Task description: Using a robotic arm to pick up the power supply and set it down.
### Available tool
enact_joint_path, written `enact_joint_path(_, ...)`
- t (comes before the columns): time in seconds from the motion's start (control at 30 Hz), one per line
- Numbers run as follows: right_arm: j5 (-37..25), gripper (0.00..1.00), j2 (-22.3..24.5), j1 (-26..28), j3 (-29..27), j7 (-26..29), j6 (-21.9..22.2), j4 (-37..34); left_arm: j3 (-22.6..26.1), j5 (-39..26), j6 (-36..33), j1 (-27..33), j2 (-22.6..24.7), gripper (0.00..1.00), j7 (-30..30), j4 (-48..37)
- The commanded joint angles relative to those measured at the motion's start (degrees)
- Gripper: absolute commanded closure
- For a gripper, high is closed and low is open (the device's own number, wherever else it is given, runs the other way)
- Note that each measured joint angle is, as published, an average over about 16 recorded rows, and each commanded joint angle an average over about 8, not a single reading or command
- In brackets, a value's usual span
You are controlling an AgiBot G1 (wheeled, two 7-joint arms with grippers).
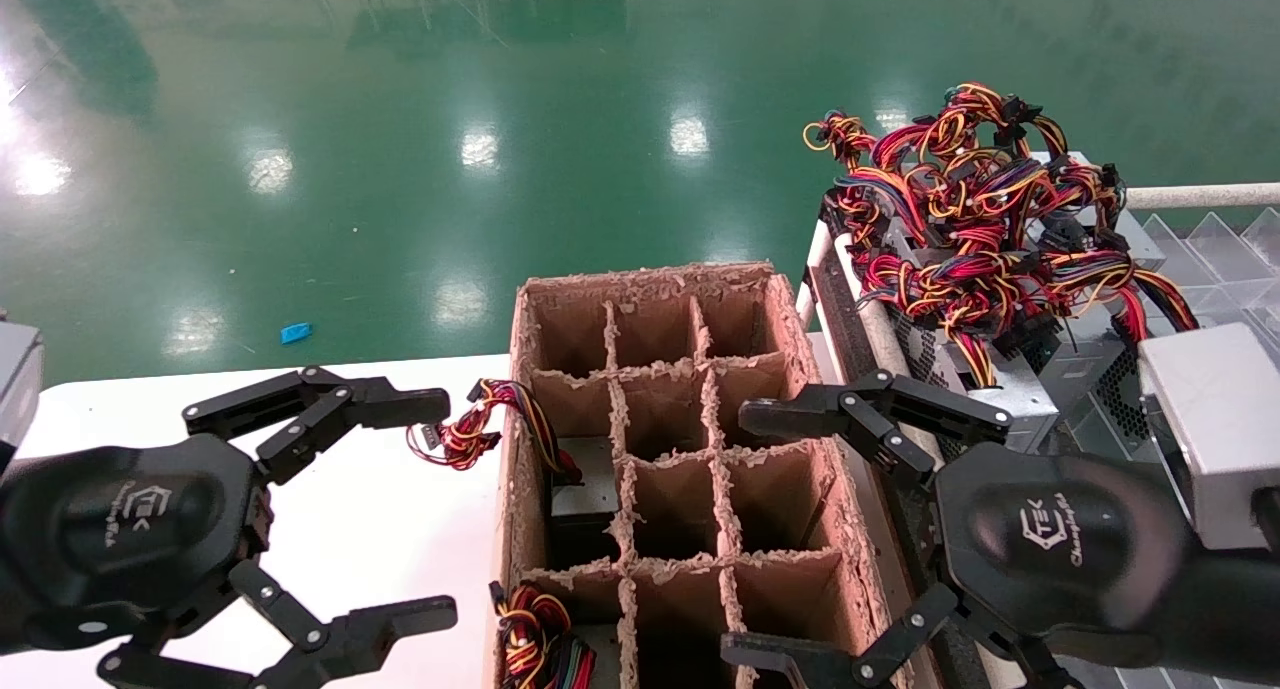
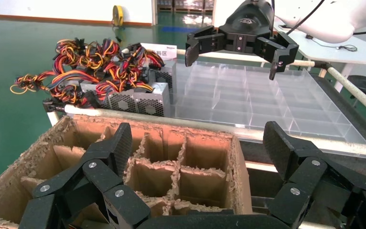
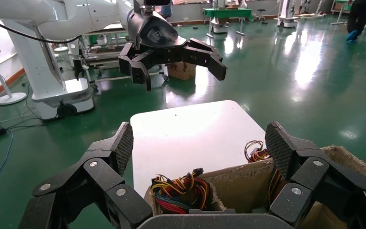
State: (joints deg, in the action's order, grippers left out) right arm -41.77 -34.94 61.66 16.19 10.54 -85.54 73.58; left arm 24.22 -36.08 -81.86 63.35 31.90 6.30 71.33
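hovering closest to the camera, the left gripper [image 1: 405, 504] sits over the white table [image 1: 380, 529] with its jaws spread wide and nothing in them, and the right gripper [image 1: 755, 534] hangs over the right edge of the cardboard carton [image 1: 690, 449], just as wide open and empty. a power supply [image 1: 585, 489] sits down in a left-column cell with its wires [image 1: 475, 424] spilling over the wall. further back on the right, more power supplies [image 1: 1000, 299] are piled by a clear divided tray [image 2: 267, 102], cables tangled on top.

Power supply [image 1: 585, 491] inside carton [image 1: 845, 529].
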Motion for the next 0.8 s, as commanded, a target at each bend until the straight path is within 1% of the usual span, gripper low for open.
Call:
enact_joint_path(0.03, 0.0, 0.00, 0.0, 0.0, 0.0, 0.0, 0.0, 0.0, 0.0, 0.0, 0.0, 0.0, 0.0, 0.00, 0.0, 0.0)
enact_joint_path(0.4, 0.0, 0.00, 0.0, 0.0, 0.0, 0.0, 0.0, 0.0, 0.0, 0.0, 0.0, 0.0, 0.0, 0.00, 0.0, 0.0)
enact_joint_path(0.67, 0.0, 0.00, 0.0, 0.0, 0.0, 0.0, 0.0, 0.0, 0.0, 0.0, 0.0, 0.0, 0.0, 1.00, 0.0, 0.0)
enact_joint_path(0.8, -0.1, 0.00, 0.0, 0.0, 0.0, 0.0, 0.0, 0.0, 0.0, 0.0, 0.0, 0.0, 0.0, 1.00, 0.0, 0.0)
